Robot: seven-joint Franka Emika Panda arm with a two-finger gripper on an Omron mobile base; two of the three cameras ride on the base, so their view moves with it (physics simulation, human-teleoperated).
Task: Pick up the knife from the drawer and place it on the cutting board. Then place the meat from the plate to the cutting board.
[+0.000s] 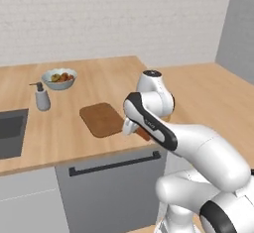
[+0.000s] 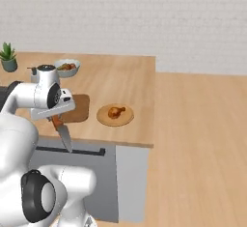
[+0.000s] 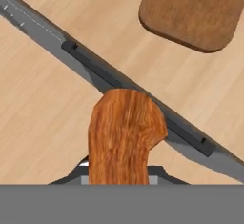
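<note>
Along the wooden worktop, largest first, a dark sink basin is cut into the left end and a grey cabinet front with a dark bar handle sits under the front edge. Bare wood runs wide behind and to the right of the cutting board, which lies flat close to the front edge with nothing on it. Right of it in the right base view, apart from the board, the round tan plate holds the meat near its middle. At the back, a white bowl carries orange and green items, with a grey soap dispenser just in front of it. A small potted plant stands at the far left corner.

The gripper hangs over the worktop's front edge, just beside the board's near right corner, its fingers closed on the reddish-orange handle of the knife. The grey blade slants down and out past the edge, in front of the cabinet face.
</note>
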